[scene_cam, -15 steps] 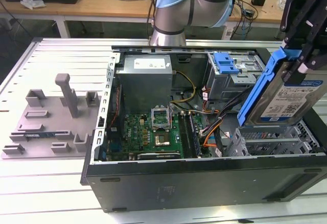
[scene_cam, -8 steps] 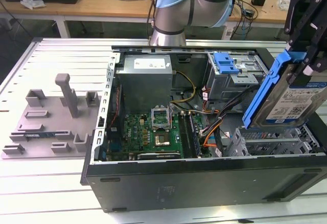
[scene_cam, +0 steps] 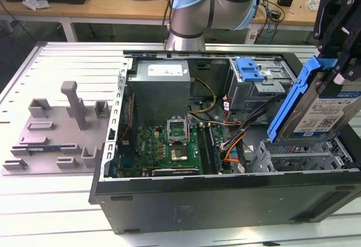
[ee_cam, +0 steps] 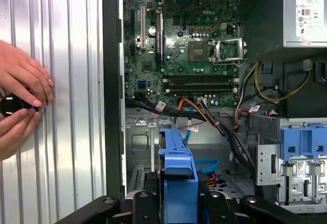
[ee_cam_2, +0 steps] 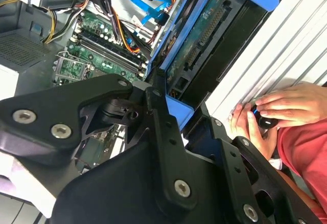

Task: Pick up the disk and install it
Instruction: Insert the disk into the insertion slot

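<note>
The disk [scene_cam: 318,109] is a silver drive with a white-and-blue label in a bright blue bracket. It hangs tilted and on edge over the metal drive cage [scene_cam: 299,157] at the exterior view's right end of the open computer case. My gripper [scene_cam: 340,69] comes down from above and is shut on the disk's upper end. In the first wrist view the disk's blue bracket [ee_cam: 177,170] shows edge-on between my black fingers [ee_cam: 148,203]. The second wrist view shows the disk's green circuit-board side [ee_cam_2: 199,40] past my gripper [ee_cam_2: 171,114].
The case holds a green motherboard [scene_cam: 169,145], a grey power supply [scene_cam: 161,83], cable bundles [scene_cam: 240,126] and a bay with a blue latch [scene_cam: 248,69]. A grey fixture with posts [scene_cam: 56,134] lies on the table to the exterior view's left. A person's hands [ee_cam: 20,96] hold a small black device beside the case.
</note>
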